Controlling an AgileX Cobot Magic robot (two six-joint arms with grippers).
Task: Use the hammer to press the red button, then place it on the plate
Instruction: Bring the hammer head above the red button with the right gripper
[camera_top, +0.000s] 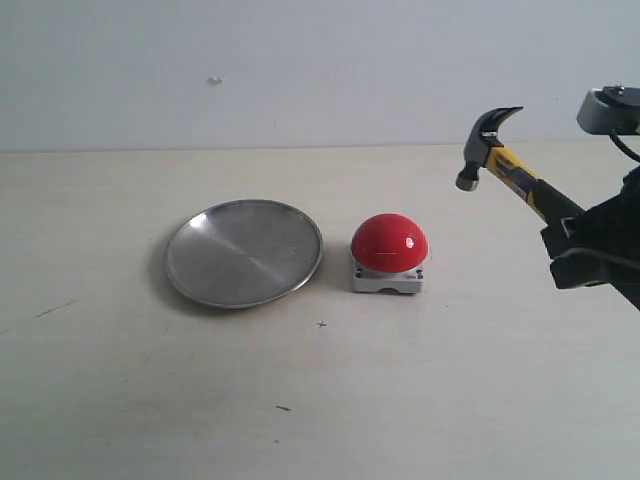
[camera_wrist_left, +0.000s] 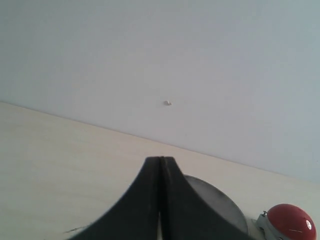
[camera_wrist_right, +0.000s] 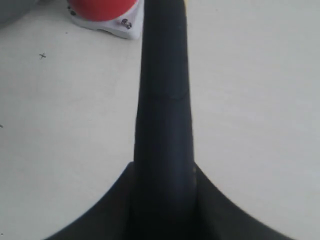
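Right end effector (camera_top: 575, 245) pinches the hammer (camera_top: 497, 150) by its handle. Exterior view: the head is raised, up and to the right of the red button (camera_top: 389, 243), well clear of it; the plate (camera_top: 243, 252) lies bare on the worktop (camera_top: 450, 400), just left of the button. Left wrist view: left end effector (camera_wrist_left: 160, 165) pressed together, empty. Right wrist view: the handle runs out toward the button; the grip appears firm, though black on black. Step in hand, by judgement: approach to press. The next move calls for lowering the head onto the dome.
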